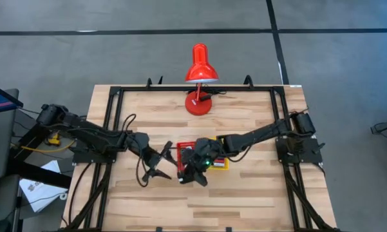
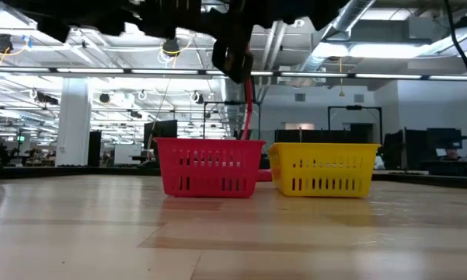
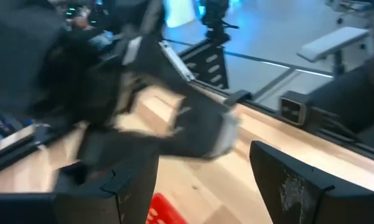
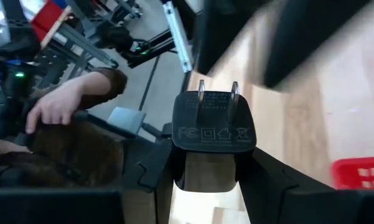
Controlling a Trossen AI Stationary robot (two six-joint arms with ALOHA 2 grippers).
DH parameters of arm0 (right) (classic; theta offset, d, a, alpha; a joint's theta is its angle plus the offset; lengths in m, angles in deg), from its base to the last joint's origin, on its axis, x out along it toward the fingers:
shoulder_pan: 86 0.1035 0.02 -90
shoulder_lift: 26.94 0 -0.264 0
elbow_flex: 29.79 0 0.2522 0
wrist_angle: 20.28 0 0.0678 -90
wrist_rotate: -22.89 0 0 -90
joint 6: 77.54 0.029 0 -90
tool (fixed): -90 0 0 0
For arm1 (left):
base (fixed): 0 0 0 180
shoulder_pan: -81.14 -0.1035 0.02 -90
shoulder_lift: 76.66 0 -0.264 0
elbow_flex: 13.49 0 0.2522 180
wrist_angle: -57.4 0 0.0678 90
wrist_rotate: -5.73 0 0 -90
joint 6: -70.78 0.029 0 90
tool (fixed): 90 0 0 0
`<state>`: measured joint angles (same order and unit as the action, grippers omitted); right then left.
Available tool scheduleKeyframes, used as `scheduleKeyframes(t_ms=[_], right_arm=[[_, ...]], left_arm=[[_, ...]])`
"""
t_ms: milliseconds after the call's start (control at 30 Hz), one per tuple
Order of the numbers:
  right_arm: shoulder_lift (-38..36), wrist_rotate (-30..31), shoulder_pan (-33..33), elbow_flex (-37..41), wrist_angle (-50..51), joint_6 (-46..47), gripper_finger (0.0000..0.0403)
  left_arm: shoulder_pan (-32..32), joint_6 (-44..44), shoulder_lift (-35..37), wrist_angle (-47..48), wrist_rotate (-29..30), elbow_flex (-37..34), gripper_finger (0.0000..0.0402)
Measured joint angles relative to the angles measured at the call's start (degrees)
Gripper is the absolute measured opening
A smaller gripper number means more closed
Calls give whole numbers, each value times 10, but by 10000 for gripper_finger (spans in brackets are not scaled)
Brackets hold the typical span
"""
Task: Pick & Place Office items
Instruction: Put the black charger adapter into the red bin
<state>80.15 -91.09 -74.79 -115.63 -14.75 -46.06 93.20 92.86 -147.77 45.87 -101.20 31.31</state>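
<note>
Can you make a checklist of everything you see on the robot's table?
Surface: pale wooden plank table in a black frame.
Job's things: black two-pronged plug adapter; red slotted plastic basket beside yellow slotted plastic basket.
Clutter: red desk lamp at the far edge.
Grippers: right tool shut on the adapter; left tool open, holding nothing.
Cables: black wires looping along the left arm.
Surroundings: a person's hand beyond the table.

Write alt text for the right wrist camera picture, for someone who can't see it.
The right gripper clamps a black plug-in power adapter, its two metal prongs pointing up in the picture, above the wooden table. A corner of the red basket shows at one edge, and a person's hand rests beyond the table.
</note>
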Motion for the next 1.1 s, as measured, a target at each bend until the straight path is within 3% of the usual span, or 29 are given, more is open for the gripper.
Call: scheduleKeyframes(t_ms=[300,467,633,800,1100], right_arm=[[0,-1,9,0,1,0,134],[0,-16,-1,0,-8,0,133],[0,-22,-2,0,14,2,133],[0,-13,3,-1,16,1,133],[1,-14,0,-1,22,0,133]], left_arm=[[-19,-3,-50,-91,-1,0,246],[-18,-13,-96,-95,-85,17,246],[-18,-27,-134,-94,-94,44,246],[-19,-28,-134,-96,-136,57,246],[-15,-27,-139,-94,-142,72,246]])
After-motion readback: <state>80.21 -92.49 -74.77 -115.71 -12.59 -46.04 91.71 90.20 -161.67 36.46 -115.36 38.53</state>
